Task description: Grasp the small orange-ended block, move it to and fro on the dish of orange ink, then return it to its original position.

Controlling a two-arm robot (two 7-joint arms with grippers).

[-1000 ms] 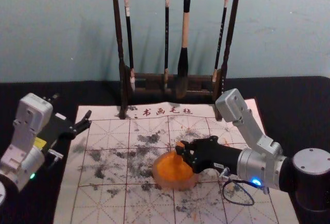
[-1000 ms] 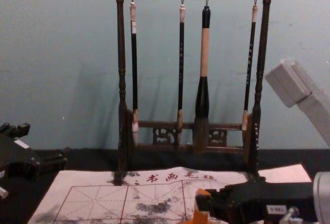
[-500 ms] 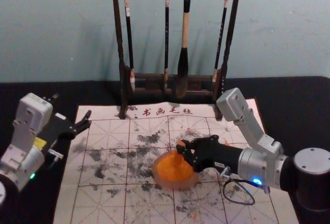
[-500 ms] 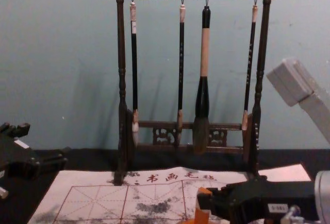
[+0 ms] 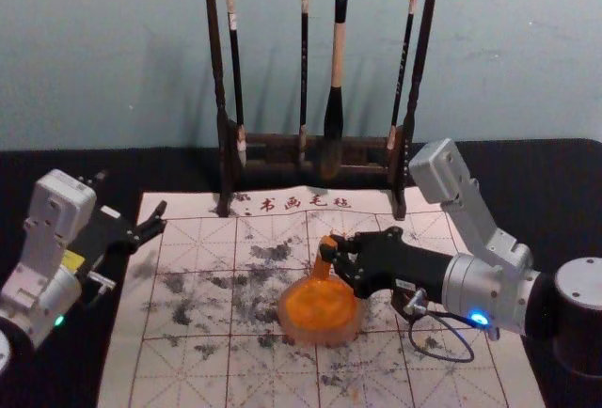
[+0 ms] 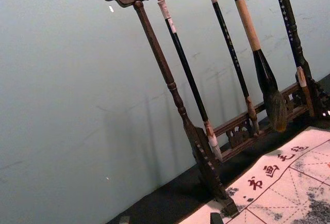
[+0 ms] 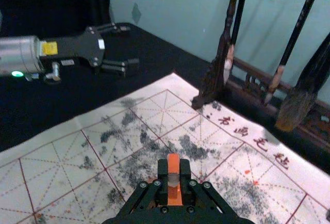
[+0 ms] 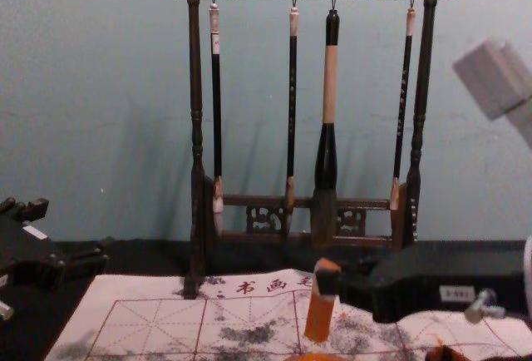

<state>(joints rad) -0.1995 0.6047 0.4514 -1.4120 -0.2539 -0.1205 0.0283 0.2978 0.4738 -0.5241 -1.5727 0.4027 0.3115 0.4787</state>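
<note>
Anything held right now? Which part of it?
Right end effector holds the orange-ended block near its upper end; left end effector holds nothing.

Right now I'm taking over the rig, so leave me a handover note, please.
Right gripper: jaws shut on the block, held slightly tilted.
Left gripper: idle, jaws open, by the mat's left edge.
Ink dish: on the mat; the block's lower end looks clear of the ink, near the dish's far side.
Done: block grasped and at the dish. Whether the to-and-fro is finished, I can't tell.
Left: any remaining strokes, then return the block.
</note>
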